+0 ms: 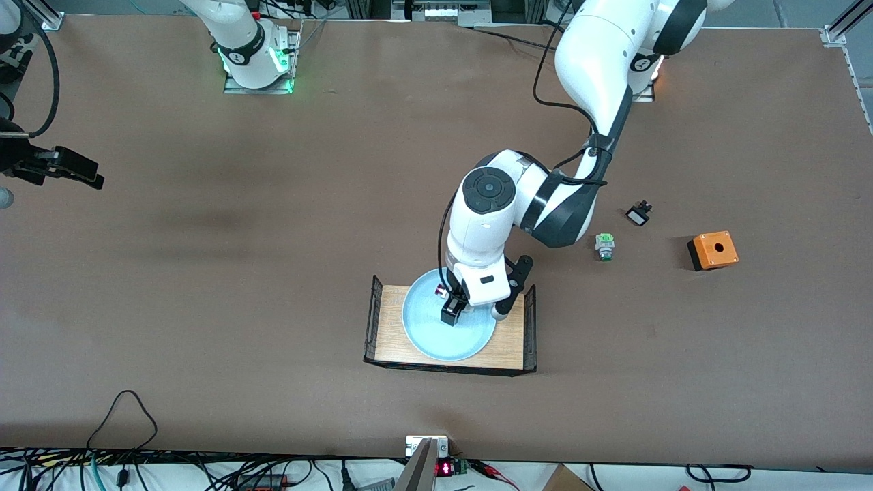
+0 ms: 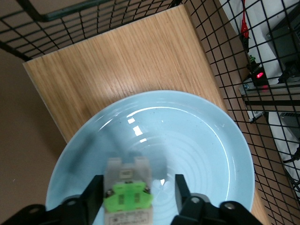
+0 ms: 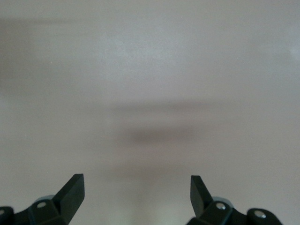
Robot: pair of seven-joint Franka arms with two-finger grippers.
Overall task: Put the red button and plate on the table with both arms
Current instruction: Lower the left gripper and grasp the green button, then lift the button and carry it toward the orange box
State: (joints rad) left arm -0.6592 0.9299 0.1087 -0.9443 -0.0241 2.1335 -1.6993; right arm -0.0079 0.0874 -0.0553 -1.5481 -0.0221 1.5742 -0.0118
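The red button [image 1: 441, 291] lies on the pale blue plate [image 1: 436, 341], near the rim farthest from the front camera. The plate rests on a light-wood tray [image 1: 391, 322] on the brown table [image 1: 273, 273]. My left gripper [image 1: 447, 305] is down over the plate. In the left wrist view the left gripper [image 2: 138, 183] straddles the button [image 2: 127, 192]. One finger [image 2: 93, 187] lies against its white-grey body and green block, and a gap stays at the other finger [image 2: 182, 186]. My right gripper [image 1: 85, 174] waits open over bare table at the right arm's end, with nothing between its fingers [image 3: 72, 187].
Black wire ends [image 1: 530, 327] stand up at both short sides of the tray. A green-capped button [image 1: 604, 245], a small black-and-white part [image 1: 639, 214] and an orange box [image 1: 713, 250] lie toward the left arm's end. Cables run along the edge nearest the front camera.
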